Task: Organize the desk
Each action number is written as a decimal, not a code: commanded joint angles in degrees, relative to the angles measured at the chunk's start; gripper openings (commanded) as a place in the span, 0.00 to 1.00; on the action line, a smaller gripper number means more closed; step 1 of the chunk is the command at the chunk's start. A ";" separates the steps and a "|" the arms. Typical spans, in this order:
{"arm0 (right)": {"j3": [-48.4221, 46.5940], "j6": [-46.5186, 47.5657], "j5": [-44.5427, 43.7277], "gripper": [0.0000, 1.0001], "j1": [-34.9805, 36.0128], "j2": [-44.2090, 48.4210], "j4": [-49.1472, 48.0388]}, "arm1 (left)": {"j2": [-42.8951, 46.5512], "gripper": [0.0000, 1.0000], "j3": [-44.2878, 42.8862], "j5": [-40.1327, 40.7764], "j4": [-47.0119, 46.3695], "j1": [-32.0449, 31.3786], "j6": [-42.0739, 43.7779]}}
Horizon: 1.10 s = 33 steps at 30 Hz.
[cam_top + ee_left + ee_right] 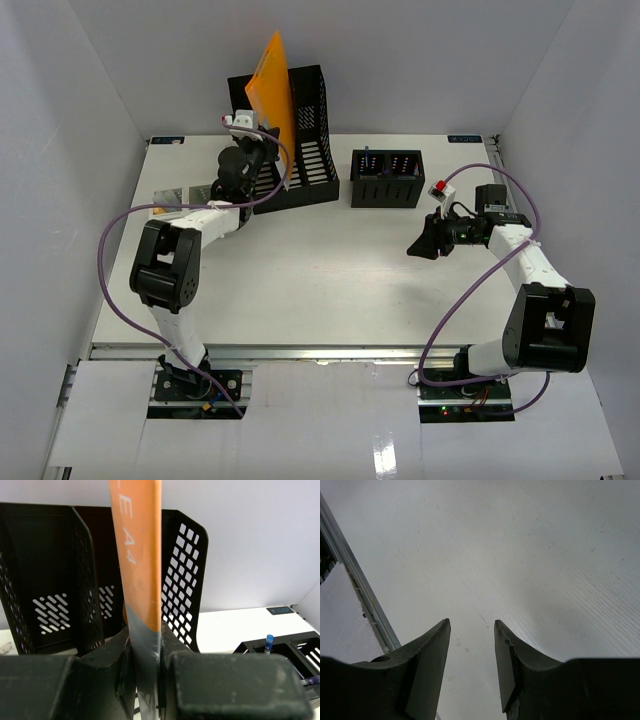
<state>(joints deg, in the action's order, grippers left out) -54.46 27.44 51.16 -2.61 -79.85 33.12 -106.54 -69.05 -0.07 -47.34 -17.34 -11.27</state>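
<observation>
The desk (pixel 320 290) is a white tabletop with a metal rail along its front edge. My left gripper (pixel 258 152) is shut on an orange folder (pixel 276 90) and holds it upright and slightly tilted at the front of a black mesh file holder (pixel 312 150). In the left wrist view the fingers (pixel 190 670) clamp the orange folder (pixel 140 555) on its grey-taped lower strip, with the file holder (pixel 45 580) just behind. My right gripper (pixel 425 240) hovers open over bare desk (pixel 520 555) at the right, holding nothing (pixel 471 625).
A black pen organizer (pixel 387 178) with several pens stands right of the file holder; it also shows in the left wrist view (pixel 295 650) with a blue-capped pen (pixel 269 641). A small silvery item (pixel 172 194) lies at the desk's left edge. The front rail (pixel 357 585) runs beside my right gripper.
</observation>
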 commanded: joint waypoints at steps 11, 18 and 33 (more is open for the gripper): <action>0.68 0.33 1.23 0.47 -0.38 -0.04 -0.78 | -1.50 0.00 -2.38 -7.60 -1.72 -0.14 10.33; 0.76 0.33 1.30 0.47 -0.38 -0.13 -0.78 | -3.05 0.00 -0.44 -9.43 -4.22 -0.15 11.05; 1.00 0.42 0.99 0.47 -0.38 0.47 -0.78 | 3.32 0.72 5.97 -11.87 3.29 -0.15 4.66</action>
<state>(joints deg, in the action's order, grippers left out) -53.76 27.46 51.16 -2.63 -79.96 32.95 -110.38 -63.50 -9.39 -48.01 -17.25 -4.04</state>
